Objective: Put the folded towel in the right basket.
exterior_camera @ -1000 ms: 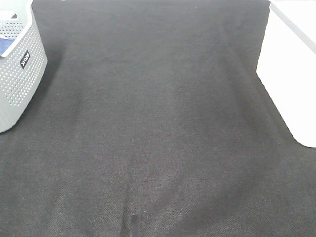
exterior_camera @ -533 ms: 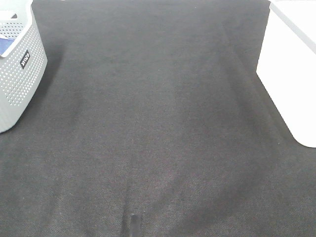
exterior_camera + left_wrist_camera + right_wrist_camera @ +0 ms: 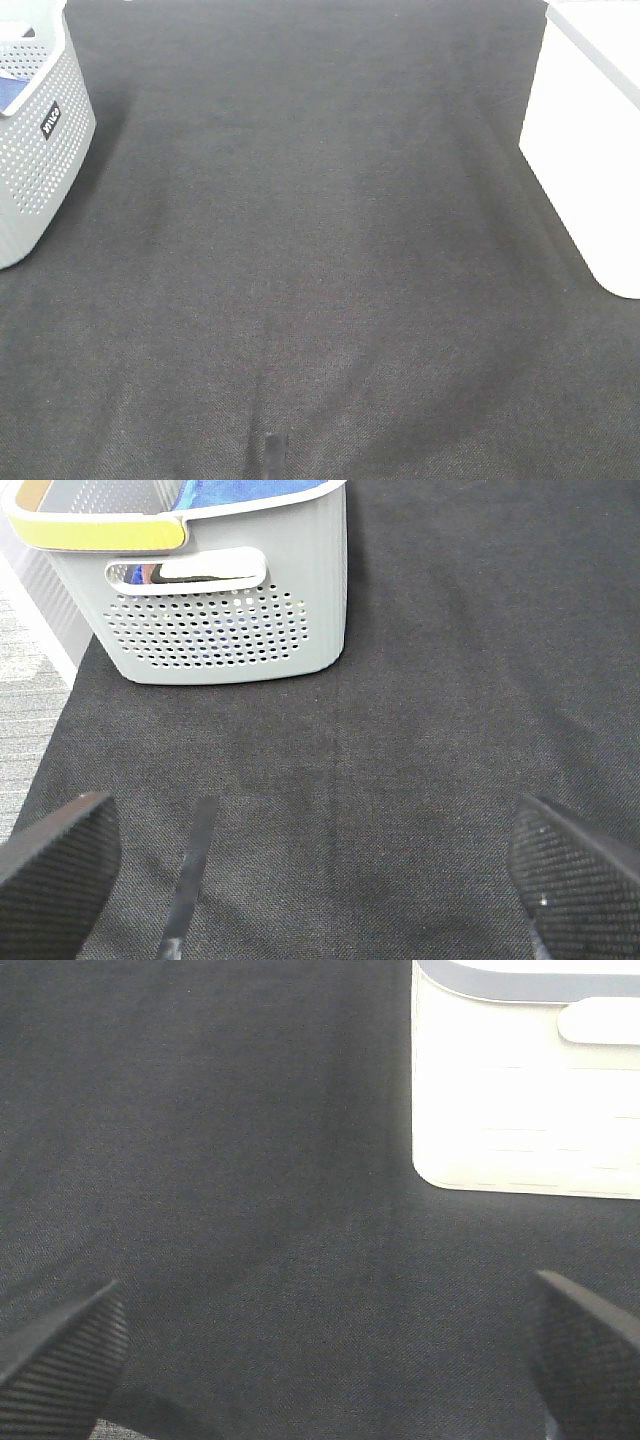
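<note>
A grey perforated basket (image 3: 40, 150) stands at the far left of the black cloth, with a bit of blue fabric (image 3: 12, 92) showing inside. In the left wrist view this basket (image 3: 230, 620) holds blue towel fabric (image 3: 250, 490) at its top edge. The white right basket (image 3: 590, 150) stands at the far right and also shows in the right wrist view (image 3: 520, 1090); its inside is hidden. My left gripper (image 3: 320, 880) is open and empty above the cloth, short of the grey basket. My right gripper (image 3: 325, 1370) is open and empty, short of the white basket.
Black cloth (image 3: 320, 250) covers the table between the two baskets. A thin dark strip (image 3: 272, 455) lies at the near edge and shows in the left wrist view (image 3: 195, 870). The grey basket has a yellow rim part (image 3: 100, 530). Neither arm shows in the exterior view.
</note>
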